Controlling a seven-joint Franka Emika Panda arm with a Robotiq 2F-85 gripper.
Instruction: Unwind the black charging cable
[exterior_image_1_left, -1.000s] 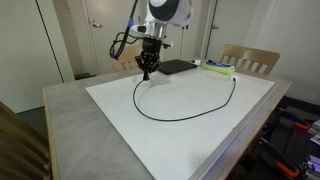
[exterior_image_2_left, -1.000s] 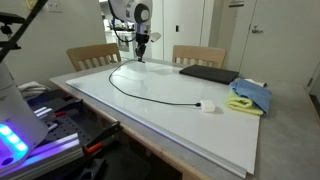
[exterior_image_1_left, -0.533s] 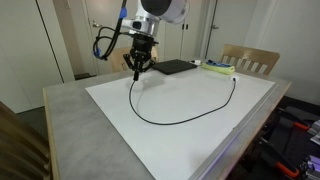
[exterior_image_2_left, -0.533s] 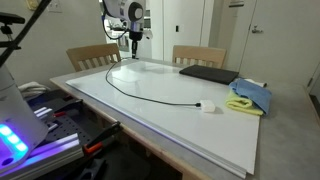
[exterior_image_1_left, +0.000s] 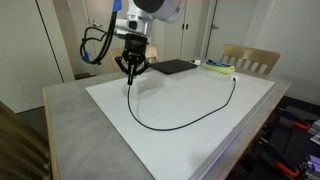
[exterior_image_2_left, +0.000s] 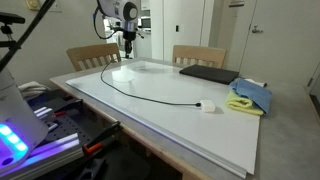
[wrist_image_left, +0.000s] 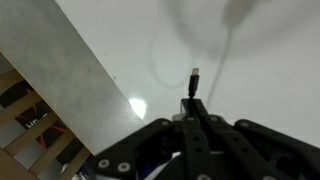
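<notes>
Grey table (exterior_image_1_left: 70, 120) carrying a large white board (exterior_image_1_left: 200, 145), set in a room with pale doors behind. Wooden chairs stand along its far side.

Left portion: the gripper (exterior_image_1_left: 131, 72) hangs above the far left corner of the board, clear of the surface, in both exterior views (exterior_image_2_left: 127, 44). In the wrist view its fingers (wrist_image_left: 192, 125) are brought together, clamped on one end of the black charging cable (exterior_image_1_left: 165, 128). A small plug tip (wrist_image_left: 195, 78) projects just past the fingertips. The grey table edge runs diagonally at the left of that view.

Centre: from the gripper the cable drops to the board, then lies in one wide open arc. The arc sweeps toward the near side and curves back to the right. No coils or crossings can be seen. In an exterior view the same arc (exterior_image_2_left: 150, 98) ends at a small white plug block (exterior_image_2_left: 207, 106) lying on the board.

Right portion: a flat black pad (exterior_image_1_left: 175, 67) lies on the far side of the board, apart from the cable. Just beside it to the right sits a blue and yellow cloth (exterior_image_2_left: 252, 95). A wooden chair (exterior_image_1_left: 250, 60) stands behind the far right corner.
</notes>
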